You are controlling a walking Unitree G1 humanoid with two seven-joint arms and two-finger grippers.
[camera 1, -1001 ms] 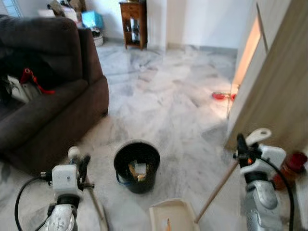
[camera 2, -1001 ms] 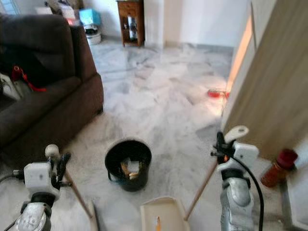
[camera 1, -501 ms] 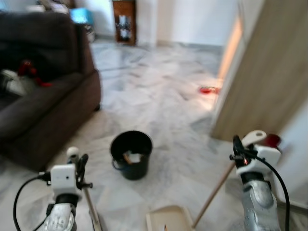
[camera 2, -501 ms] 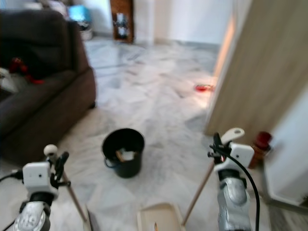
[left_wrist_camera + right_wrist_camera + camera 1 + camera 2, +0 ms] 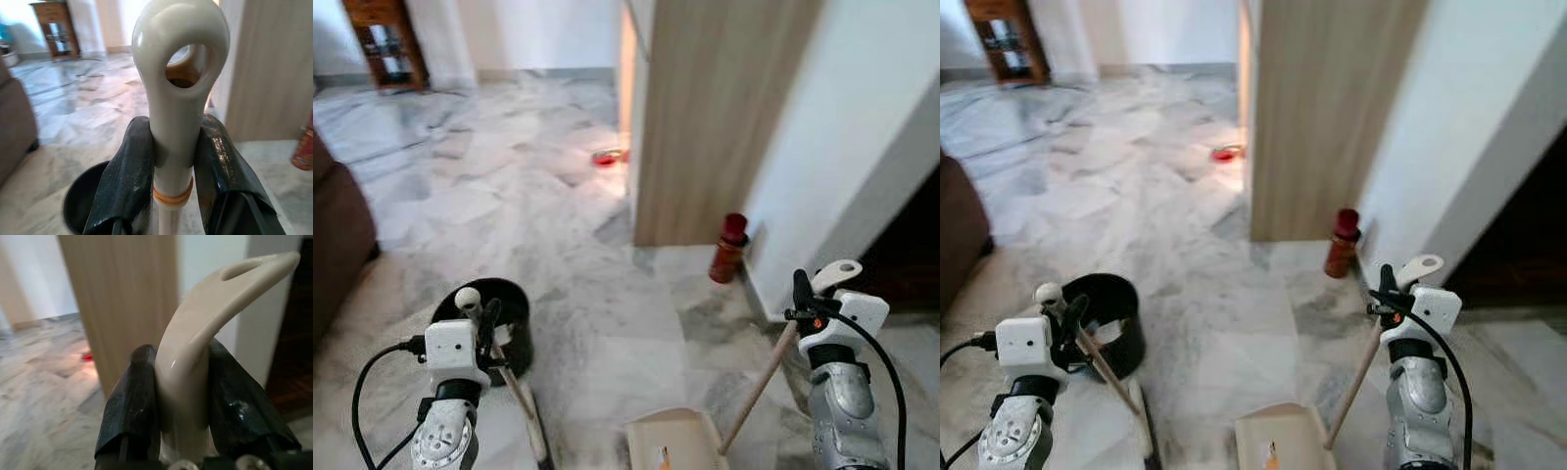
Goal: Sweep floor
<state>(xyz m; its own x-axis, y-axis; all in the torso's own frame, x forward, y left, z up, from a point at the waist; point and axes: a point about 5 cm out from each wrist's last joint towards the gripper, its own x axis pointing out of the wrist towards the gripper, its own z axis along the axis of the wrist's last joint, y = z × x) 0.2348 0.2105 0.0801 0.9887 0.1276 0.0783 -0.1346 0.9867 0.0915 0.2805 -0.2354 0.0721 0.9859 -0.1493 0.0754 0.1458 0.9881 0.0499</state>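
While the left gripper (image 5: 173, 161) clamps the ringed cream top of the broom handle (image 5: 514, 387) and the right gripper (image 5: 178, 382) pinches the curved grip of the dustpan handle (image 5: 1356, 377), the cream dustpan (image 5: 671, 446) rests on the marble floor (image 5: 509, 196) between the two tools. Just beyond the broom stands a black bin (image 5: 1116, 313) holding scraps, so some collecting looks done. Farther ahead of the dustpan, a red bottle (image 5: 729, 245) by the wooden panel (image 5: 705, 98) and a red dish (image 5: 605, 157) remain on unswept floor.

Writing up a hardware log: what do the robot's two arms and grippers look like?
Both arms are silver metal with white boxy wrist housings and looping black cables. The left gripper and right gripper each have two long, glossy black fingers. A small orange-red light glows on the right wrist.
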